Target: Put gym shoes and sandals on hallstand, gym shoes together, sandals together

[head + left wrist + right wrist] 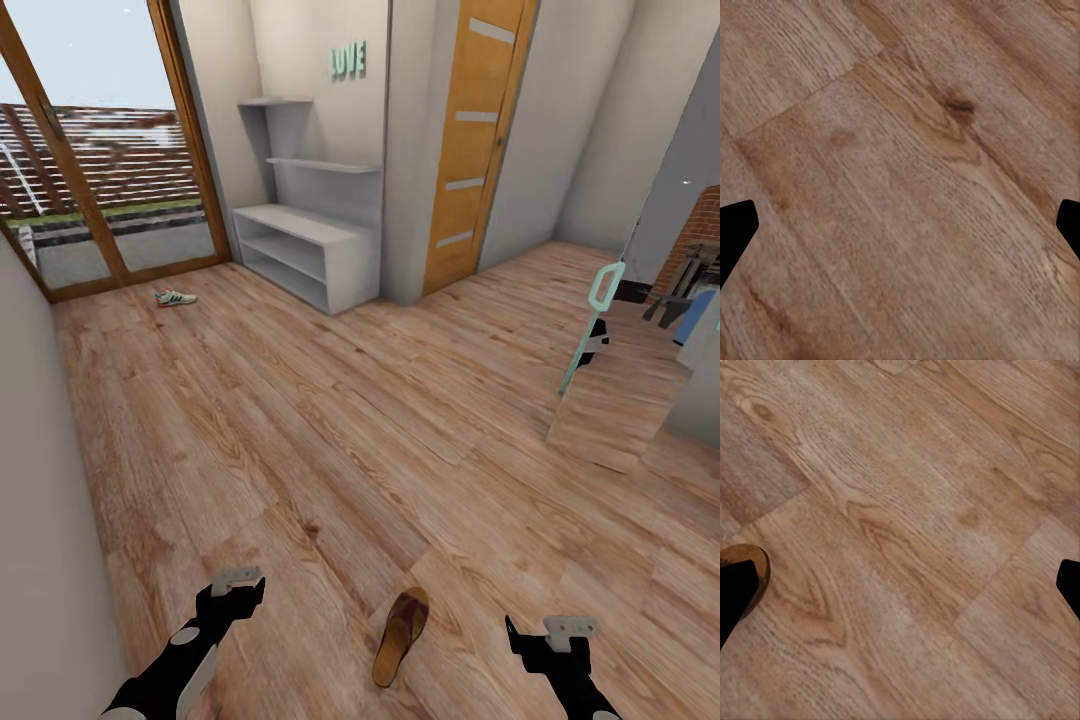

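1. Head view: one brown sandal (pixel 401 635) lies flat on the wood floor (pixel 330 440), close in front of the robot, between its two arms. One white gym shoe (pixel 175 297) lies far away on the floor near the big glass door (pixel 90 170). The grey shoe rack (pixel 300 245) stands by the far wall, just beside an orange door (pixel 475 140). Its bench top and shelves have no shoes on them. The left gripper (pixel 238 582) and the right gripper (pixel 545 632) hang over the floor and hold nothing.
2. Left wrist view: two black fingertips (pixel 736 229) sit far apart, so the gripper is wide apart. Bare floor planks lie below.
3. Right wrist view: these fingertips (pixel 735 589) are spread wide too. The sandal's rounded end (pixel 754 556) peeks out right by one fingertip.
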